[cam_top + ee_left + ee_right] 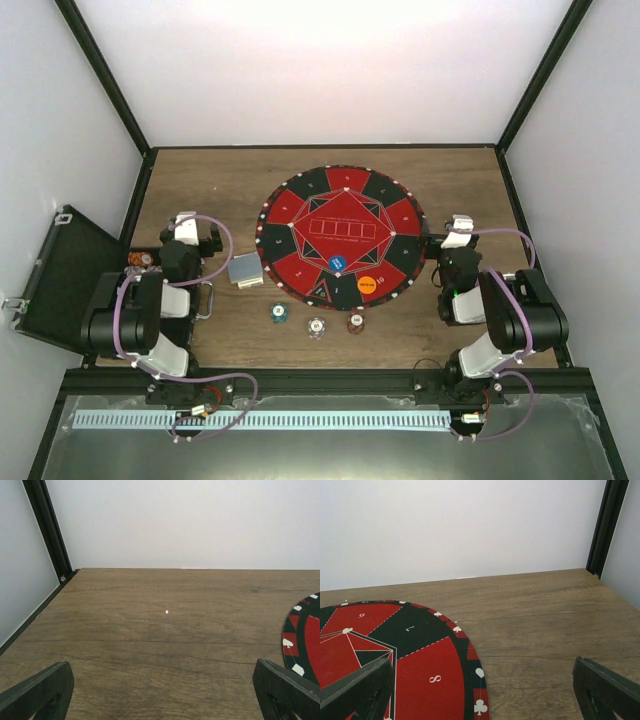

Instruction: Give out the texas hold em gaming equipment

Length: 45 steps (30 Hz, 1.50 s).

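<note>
Left gripper [192, 228] and right gripper [458, 228], both spread wide and empty, flank the round mat [300, 205]. Card deck [245, 270] lies just beside the mat's left edge, three poker chips [316, 326] near its front. Risk: pinching the thin deck may fan or scatter cards.

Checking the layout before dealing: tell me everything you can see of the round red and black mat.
The round red and black mat lies flat at the middle of the brown wooden table. It is thin and perhaps felt-like. Its outer ring alternates red and black numbered wedges, with white card suits along the rim. The red centre holds five outlined card slots. A small blue disc and an orange disc rest on its near part.
</note>
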{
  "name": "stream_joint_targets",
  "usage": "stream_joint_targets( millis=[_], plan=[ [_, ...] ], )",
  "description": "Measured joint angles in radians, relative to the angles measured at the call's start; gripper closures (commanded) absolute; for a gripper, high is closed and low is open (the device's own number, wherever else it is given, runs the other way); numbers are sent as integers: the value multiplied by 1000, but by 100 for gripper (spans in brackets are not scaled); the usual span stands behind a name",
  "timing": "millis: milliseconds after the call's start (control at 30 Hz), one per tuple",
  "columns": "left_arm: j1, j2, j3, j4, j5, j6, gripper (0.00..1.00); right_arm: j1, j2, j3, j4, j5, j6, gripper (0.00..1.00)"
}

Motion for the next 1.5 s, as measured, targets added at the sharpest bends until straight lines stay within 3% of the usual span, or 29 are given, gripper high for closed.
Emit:
stream_joint_targets(
  millis=[500, 600, 800, 933, 1100, 1200, 1333, 1500],
  plan=[
    [3, -9, 6, -28, 17, 0, 0, -5, -29, -5, -12, 33, 22, 0],
    [6, -64, 97, -206, 39, 7, 0, -5, -101, -1, -76, 66, 40, 0],
    [19, -153, 446, -671, 110, 50, 0, -13, -320, 162, -398, 157, 84, 0],
    [45, -233, 561, -930, 187, 63, 0, -21, -462, 257, -593, 216, 256, 0],
    [62, -341, 600, -1165, 274, 68, 0, -18, -584, 308, -790, 34, 371, 0],
    [62, -387, 610, -1259, 312, 74, 0, 91, -530, 396, -956, -16, 375, 0],
    [63, -419, 631, -1377, 354, 90, 0, 342, -444, 474, -1149, -10, 361, 1],
    [64, -420, 662, -1496, 371, 112, 0, 654, -320, 523, -1353, 55, 365, 8]
  ],
)
